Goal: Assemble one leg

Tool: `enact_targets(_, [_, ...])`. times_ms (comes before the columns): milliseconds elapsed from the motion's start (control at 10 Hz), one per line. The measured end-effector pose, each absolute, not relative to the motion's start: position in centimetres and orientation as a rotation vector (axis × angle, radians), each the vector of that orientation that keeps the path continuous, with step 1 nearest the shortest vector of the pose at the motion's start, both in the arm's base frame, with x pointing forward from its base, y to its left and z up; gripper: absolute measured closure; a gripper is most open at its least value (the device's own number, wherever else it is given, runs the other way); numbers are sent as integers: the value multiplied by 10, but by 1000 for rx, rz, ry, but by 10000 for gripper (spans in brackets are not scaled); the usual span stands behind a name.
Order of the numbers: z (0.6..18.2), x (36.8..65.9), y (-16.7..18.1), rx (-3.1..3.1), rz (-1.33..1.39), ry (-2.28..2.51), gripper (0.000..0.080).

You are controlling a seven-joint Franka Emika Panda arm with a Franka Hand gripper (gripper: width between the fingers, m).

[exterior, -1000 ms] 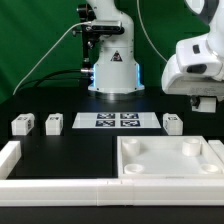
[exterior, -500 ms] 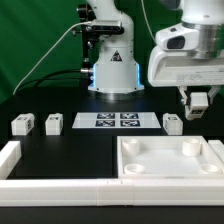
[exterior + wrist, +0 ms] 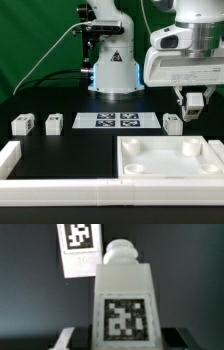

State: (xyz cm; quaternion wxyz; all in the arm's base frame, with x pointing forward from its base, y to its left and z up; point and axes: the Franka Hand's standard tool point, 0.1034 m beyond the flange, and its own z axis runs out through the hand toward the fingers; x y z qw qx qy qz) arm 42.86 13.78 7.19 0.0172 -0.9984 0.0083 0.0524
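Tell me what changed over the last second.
The arm swung toward the exterior view's left; its end effector now hangs close to one leg. A leg is held. Other legs, tray, marker board stayed put.

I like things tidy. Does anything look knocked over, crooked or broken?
Nothing stands out. The leg near the gripper and the two other legs sit squarely on the table. The tray and marker board lie flat.

White leg (image 3: 122, 286) (black-and-white square marker on its face), white tray (image 3: 165, 172), black table (image 3: 80, 150), green backdrop (image 3: 30, 30)
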Motion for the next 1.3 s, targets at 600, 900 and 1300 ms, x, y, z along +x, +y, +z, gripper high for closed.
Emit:
enact_targets(600, [86, 469, 122, -3084, -24, -68, 506])
enact_targets(900, [84, 469, 117, -3041, -334, -153, 506])
enact_targets(1300, [107, 526, 108, -3041, -345, -226, 506])
